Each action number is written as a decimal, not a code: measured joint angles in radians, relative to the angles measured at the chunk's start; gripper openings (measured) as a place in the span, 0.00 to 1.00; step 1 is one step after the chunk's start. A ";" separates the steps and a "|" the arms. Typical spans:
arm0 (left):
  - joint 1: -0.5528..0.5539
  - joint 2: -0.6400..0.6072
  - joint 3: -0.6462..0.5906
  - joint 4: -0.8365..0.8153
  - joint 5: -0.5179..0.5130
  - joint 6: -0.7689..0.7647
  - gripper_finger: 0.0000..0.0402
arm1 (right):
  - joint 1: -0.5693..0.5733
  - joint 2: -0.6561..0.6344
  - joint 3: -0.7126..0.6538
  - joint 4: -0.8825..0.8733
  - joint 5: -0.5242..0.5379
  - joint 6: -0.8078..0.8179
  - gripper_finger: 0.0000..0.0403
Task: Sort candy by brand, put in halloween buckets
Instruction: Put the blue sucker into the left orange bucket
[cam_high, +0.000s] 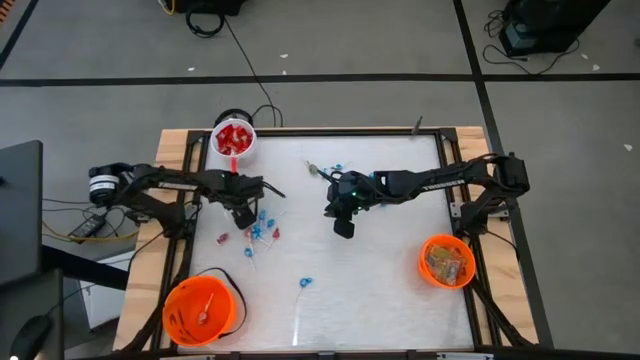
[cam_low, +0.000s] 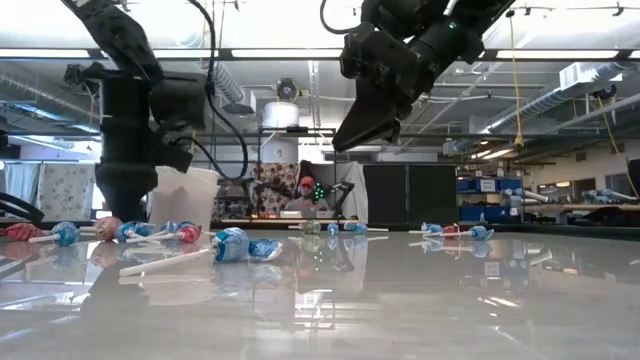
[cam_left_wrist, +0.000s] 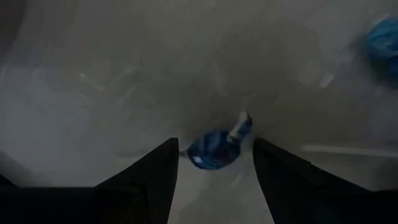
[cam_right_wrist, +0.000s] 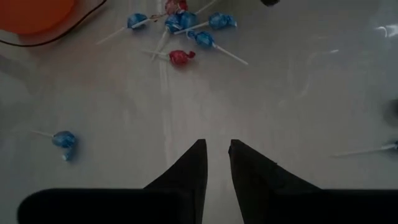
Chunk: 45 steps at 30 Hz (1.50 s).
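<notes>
Left wrist view: a blue lollipop (cam_left_wrist: 214, 149) is framed between the parted fingers (cam_left_wrist: 152, 180) of the left gripper (cam_high: 243, 215), stick pointing away; high view centre, the right gripper (cam_high: 342, 228) is held nearly closed, empty.

No readable txt, brand or nos. anywhere; wrappers on the lollipops (cam_low: 232, 244) too small/blurred to make out.

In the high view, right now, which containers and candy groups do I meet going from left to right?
Left orange bucket → white cup → lollipop cluster → single blue lollipop → right orange bucket.
</notes>
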 joint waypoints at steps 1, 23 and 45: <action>0.004 0.017 0.002 0.001 0.000 0.000 0.53 | 0.000 0.000 0.000 0.000 0.000 0.000 0.20; 0.042 0.074 0.136 -0.098 0.053 0.011 0.12 | 0.003 0.000 0.000 -0.048 -0.003 -0.019 0.20; -0.782 -0.033 0.666 -0.727 0.517 -0.835 0.12 | 0.010 0.000 0.000 -0.138 -0.003 -0.063 0.20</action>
